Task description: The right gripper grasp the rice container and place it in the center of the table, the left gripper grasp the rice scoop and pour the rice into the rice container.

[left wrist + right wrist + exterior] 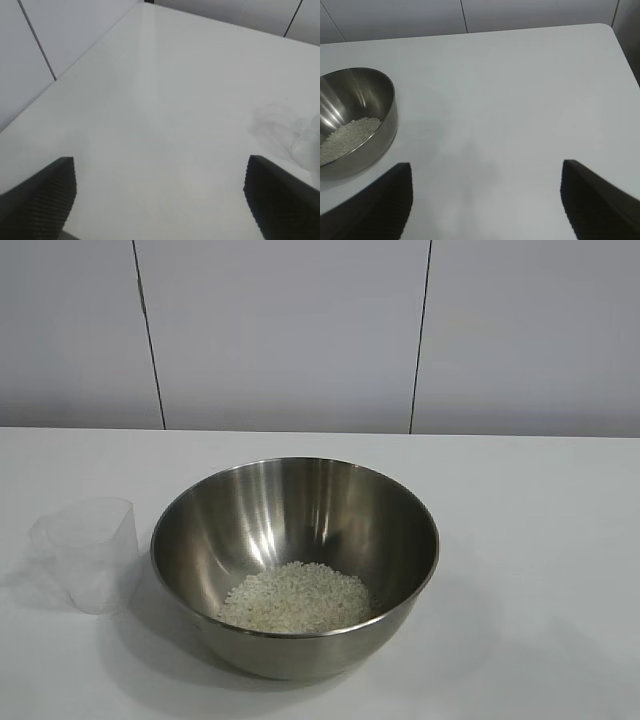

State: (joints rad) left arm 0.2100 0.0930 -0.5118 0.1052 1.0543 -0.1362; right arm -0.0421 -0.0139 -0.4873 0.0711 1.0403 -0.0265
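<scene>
Your big shiny steel bowl [294, 565] holds white rice grains [295, 598]; the empty clear plastic cup [88, 552] stands at its 9 o'clock on the white surface [540, 540]. Left claw [160, 195] and right claw [485, 197] both spread apart, empty.

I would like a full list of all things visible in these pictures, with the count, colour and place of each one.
rice container: one, shiny steel, in the middle of the table, upright.
rice: one whitish heap, on the bottom of the rice container.
rice scoop: one, clear plastic, upright on the table just left of the rice container in the exterior view; it looks empty.
table: one, white, under everything.
wall: pale grey panels with dark seams, behind the table.
left claw: one, black, open, holding nothing, over bare table with the rice scoop at the edge of its wrist view.
right claw: one, black, open, holding nothing, over bare table beside the rice container.
</scene>
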